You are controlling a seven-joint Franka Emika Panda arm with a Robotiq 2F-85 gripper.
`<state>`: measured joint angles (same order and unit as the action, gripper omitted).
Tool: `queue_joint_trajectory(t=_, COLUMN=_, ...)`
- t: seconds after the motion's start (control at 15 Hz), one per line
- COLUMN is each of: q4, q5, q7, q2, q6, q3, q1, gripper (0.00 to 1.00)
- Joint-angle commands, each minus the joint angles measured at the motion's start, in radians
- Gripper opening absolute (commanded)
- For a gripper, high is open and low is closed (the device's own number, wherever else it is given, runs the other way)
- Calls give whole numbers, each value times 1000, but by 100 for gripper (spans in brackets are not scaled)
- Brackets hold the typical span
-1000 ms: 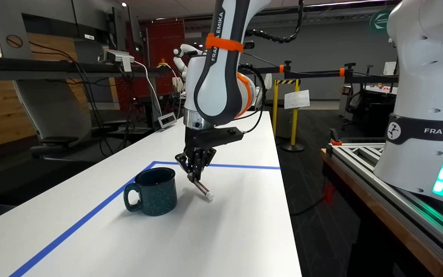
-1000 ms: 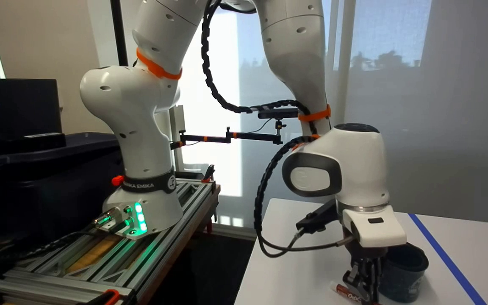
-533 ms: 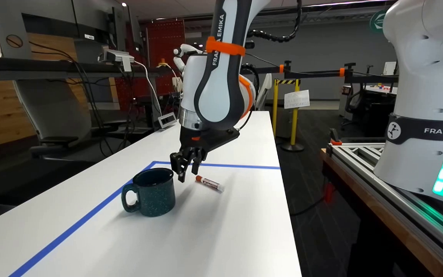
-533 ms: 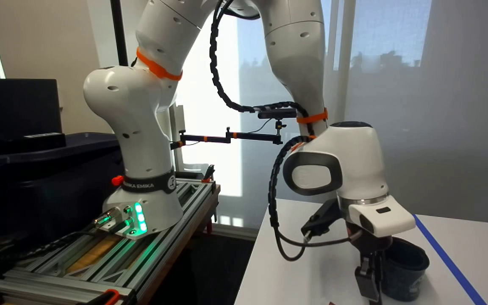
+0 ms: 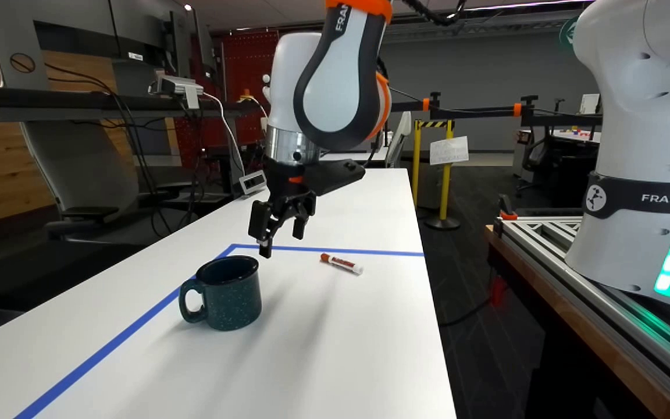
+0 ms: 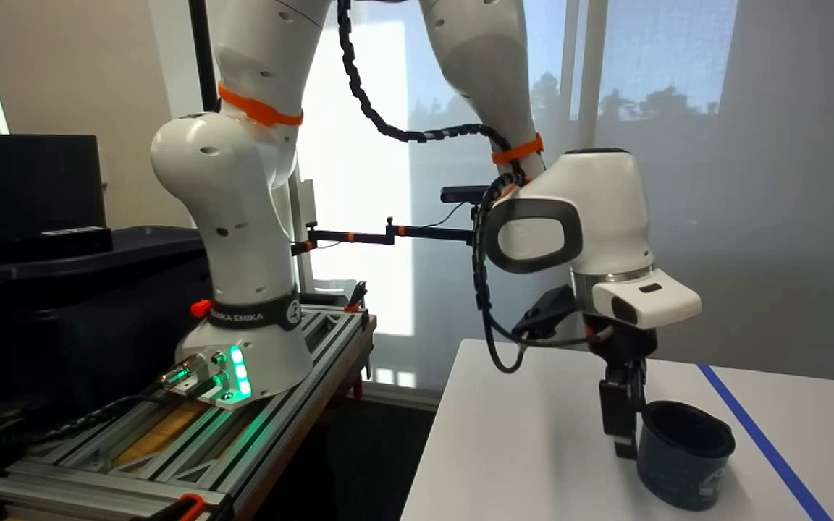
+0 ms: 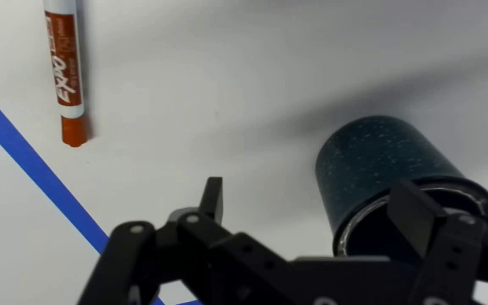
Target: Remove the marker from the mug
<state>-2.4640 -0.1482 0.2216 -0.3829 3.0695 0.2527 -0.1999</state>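
The marker (image 5: 342, 263), white with a red-brown label and end, lies flat on the white table, apart from the mug. In the wrist view, the marker (image 7: 67, 63) is at upper left. The dark teal speckled mug (image 5: 233, 299) stands upright with its loop handle showing. My gripper (image 5: 282, 241) hovers above the table beside and above the mug's rim. In the wrist view the gripper (image 7: 310, 190) is open, with nothing between its fingers; one finger overlaps the mouth of the mug (image 7: 375, 156). The mug (image 6: 681, 470) also shows in an exterior view, where the marker is out of view.
Blue tape (image 5: 364, 252) runs in straight lines over the white table (image 5: 370, 349). The arm's base (image 6: 250, 362) is mounted on a metal-framed bench beside the table. A small grey device (image 5: 253, 182) sits at the table's far edge.
A second ago the gripper was shut on the marker at the table. It opened and rose; the marker now lies free, farther from the mug. The mug shifted slightly away from the marker.
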Motion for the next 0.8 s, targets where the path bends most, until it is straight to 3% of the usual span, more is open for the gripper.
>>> queue_joint_trajectory(t=0.0, q4=-67, q5=88, q7=37, q2=170, q6=-151, q3=38, q1=-44, gripper=100)
queue_joint_trajectory(t=0.4, q4=-51, q5=204, q7=57, q2=295, q6=-344, q3=-62, q1=48, gripper=100)
queue_joint_trajectory(t=0.73, q4=-49, q5=271, q7=19, q2=351, q6=-404, q3=-137, q1=106, gripper=100)
